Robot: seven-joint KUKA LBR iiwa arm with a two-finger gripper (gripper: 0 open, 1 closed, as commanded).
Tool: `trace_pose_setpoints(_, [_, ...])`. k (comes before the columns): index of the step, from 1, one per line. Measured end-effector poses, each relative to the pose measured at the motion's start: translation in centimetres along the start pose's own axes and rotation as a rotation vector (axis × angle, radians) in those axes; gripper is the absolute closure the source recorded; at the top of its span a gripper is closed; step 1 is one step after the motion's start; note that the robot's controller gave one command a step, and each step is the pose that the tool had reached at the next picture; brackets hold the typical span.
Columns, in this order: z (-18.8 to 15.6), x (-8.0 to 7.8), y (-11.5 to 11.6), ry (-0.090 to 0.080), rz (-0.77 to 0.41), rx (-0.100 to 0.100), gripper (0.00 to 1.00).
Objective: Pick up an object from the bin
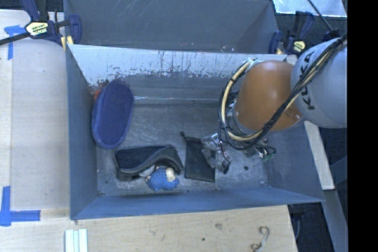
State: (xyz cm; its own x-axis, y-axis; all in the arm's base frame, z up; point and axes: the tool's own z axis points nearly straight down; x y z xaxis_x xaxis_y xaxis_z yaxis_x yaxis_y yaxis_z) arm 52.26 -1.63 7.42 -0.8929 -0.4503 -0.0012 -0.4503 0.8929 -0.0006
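My gripper [217,156] hangs low over the bin floor, right of centre, under the orange wrist cover. It is at the right edge of a flat black rectangular piece [198,163] that lies on the floor with one corner pointing up-left. Whether it touches that piece I cannot tell. Left of the piece lies a black curved, shoe-like thing [146,160]. A small blue ball-like thing [162,180] with a pale bit beside it rests against its front.
A dark blue oval pad [112,113] leans against the bin's left wall. The arm and its cables cover the bin's right side. Bare floor shows between the pad and the gripper and along the back wall.
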Motion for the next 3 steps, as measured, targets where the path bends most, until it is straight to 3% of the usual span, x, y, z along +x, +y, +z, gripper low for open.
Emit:
trace_pose_setpoints(1, [0.0,0.0,0.0,0.000,-0.001,0.000,0.00])
trace_pose_setpoints(2, [0.4,-3.3,1.8,-0.004,-0.226,0.001,0.00])
trace_pose_setpoints(3, [0.3,-3.3,1.7,-0.005,-0.224,0.001,1.00])
